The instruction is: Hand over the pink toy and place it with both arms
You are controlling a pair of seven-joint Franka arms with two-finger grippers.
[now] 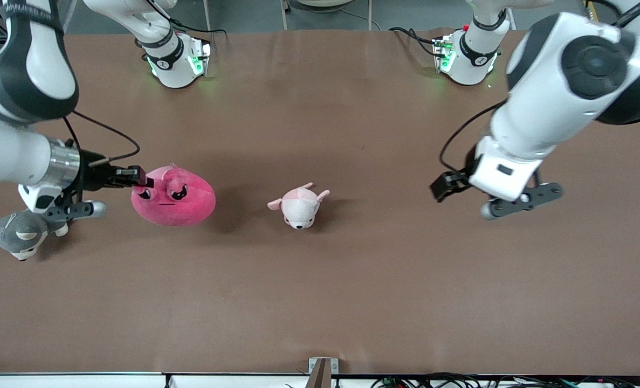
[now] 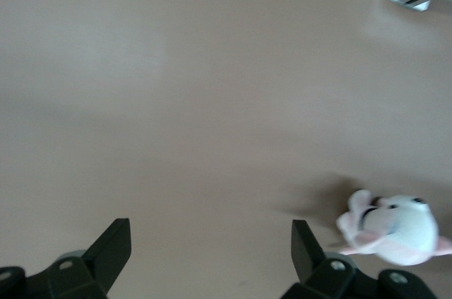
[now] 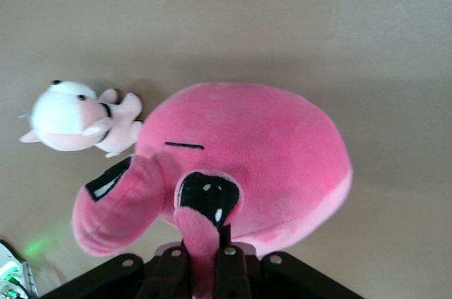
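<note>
The pink toy (image 1: 174, 196), a round hot-pink plush with angry black eyes, is toward the right arm's end of the table. My right gripper (image 1: 139, 177) is shut on one of its small ears. In the right wrist view the ear is pinched between the fingers of the right gripper (image 3: 201, 271), and the pink toy (image 3: 247, 157) bulges out past them. My left gripper (image 1: 442, 187) hangs open over bare table toward the left arm's end. The left wrist view shows nothing between the spread fingers of the left gripper (image 2: 212, 249).
A small pale pink-and-white plush animal (image 1: 300, 205) lies mid-table, between the two grippers. A grey-and-white plush husky (image 1: 18, 231) lies under the right arm's wrist, nearer the front camera than the pink toy. The brown table (image 1: 352, 302) spreads wide toward the front camera.
</note>
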